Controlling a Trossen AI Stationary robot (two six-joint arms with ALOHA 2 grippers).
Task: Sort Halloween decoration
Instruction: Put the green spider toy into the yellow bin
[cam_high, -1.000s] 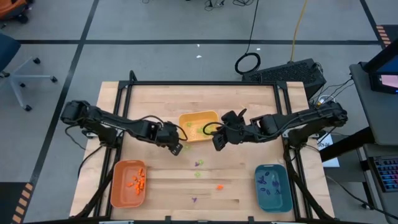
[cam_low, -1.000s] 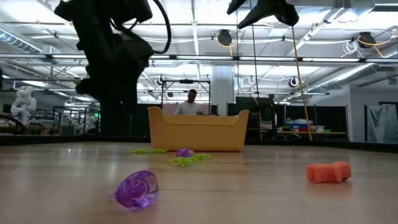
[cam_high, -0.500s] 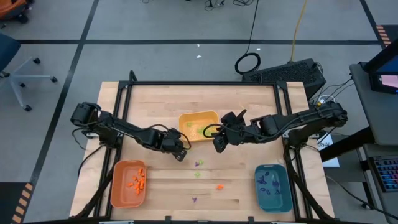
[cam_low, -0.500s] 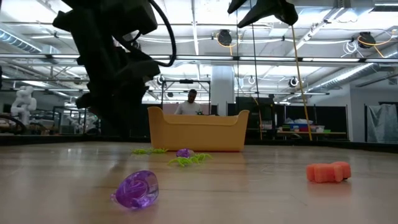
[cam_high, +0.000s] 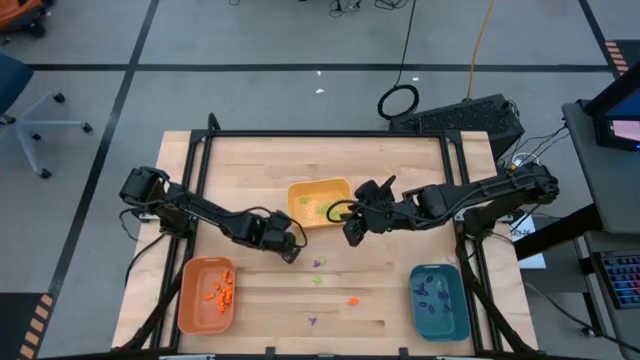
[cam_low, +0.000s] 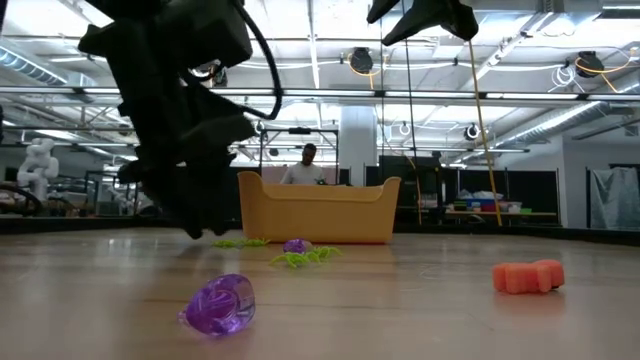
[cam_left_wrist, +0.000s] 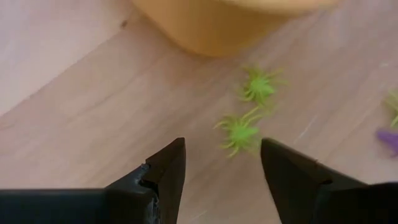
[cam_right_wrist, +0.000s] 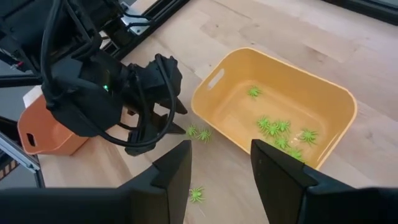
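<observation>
Left gripper over two green spiders, beside the yellow tray.

My left gripper (cam_left_wrist: 221, 180) hangs low over the wooden table (cam_high: 260, 160), fingers (cam_left_wrist: 166, 171) half open and empty, two light green spiders (cam_left_wrist: 239, 132) on the wood just ahead of the gap. Yellow tray (cam_high: 318, 203): more green spiders (cam_right_wrist: 278, 127) inside, near the table's middle. My right gripper (cam_right_wrist: 217, 171) waits above that tray's right side, fingers parted, holding nothing. Loose on the table toward the front: purple piece (cam_low: 218, 303), orange piece (cam_low: 527, 276), further green and purple pieces. Orange tray (cam_high: 207, 294), front left: orange pieces. Teal tray (cam_high: 438, 300), front right: purple pieces.
</observation>
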